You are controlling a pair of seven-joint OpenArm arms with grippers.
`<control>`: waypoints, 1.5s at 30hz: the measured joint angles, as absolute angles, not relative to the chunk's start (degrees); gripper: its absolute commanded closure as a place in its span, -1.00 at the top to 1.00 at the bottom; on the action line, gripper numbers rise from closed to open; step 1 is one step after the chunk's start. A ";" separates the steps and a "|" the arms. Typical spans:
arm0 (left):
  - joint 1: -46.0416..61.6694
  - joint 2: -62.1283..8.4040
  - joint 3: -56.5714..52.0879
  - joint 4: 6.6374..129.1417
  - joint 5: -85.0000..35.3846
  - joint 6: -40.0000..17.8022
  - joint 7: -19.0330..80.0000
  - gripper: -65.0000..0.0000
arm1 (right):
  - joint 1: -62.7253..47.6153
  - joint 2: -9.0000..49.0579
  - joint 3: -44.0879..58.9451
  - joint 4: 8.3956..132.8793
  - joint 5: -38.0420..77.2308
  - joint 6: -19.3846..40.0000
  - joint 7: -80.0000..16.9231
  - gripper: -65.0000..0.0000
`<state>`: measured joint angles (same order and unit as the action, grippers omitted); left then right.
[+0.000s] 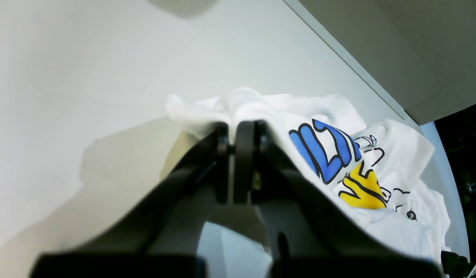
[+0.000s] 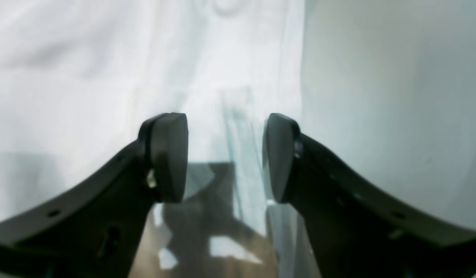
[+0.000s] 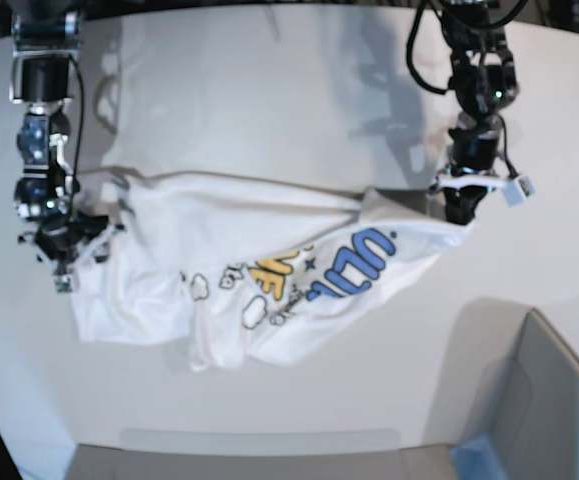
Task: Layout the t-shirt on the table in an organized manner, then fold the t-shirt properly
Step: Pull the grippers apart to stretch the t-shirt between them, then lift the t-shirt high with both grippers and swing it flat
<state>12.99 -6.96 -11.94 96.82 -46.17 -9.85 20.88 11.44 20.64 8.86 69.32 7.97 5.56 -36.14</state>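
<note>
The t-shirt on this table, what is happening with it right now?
A two-armed robot is spreading the t-shirt on the white table. The left gripper has its jaws shut on one edge of the fabric. The right gripper is at the opposite end with its jaws open over the cloth. The shirt is still crumpled, print side up, and not yet folded.

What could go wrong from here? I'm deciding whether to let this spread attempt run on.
1. The left gripper is shut on only a small bunch of the t-shirt, so a pull could probably slip it free.
2. The right gripper stands open over the cloth, holding nothing; a one-sided pull may drag the crumpled shirt across the table rather than flatten it.
</note>
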 measured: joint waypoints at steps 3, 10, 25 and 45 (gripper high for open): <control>12.97 -6.98 -11.92 95.57 -46.15 -9.85 20.86 -1.00 | 12.05 20.64 8.86 68.36 8.01 5.52 -35.92 0.00; 12.86 -6.83 -11.90 94.80 -46.15 -9.82 20.88 -1.00 | 12.05 20.62 8.75 68.42 8.01 5.56 -35.94 -0.54; 12.84 -6.81 -9.52 94.80 -46.13 -9.82 20.93 -1.00 | 3.95 20.49 12.78 88.47 7.94 5.65 -37.32 -1.00; 26.30 -6.98 -12.91 108.53 -46.15 -10.00 20.95 -1.00 | -25.58 10.61 32.42 116.84 7.60 2.37 -18.04 -1.00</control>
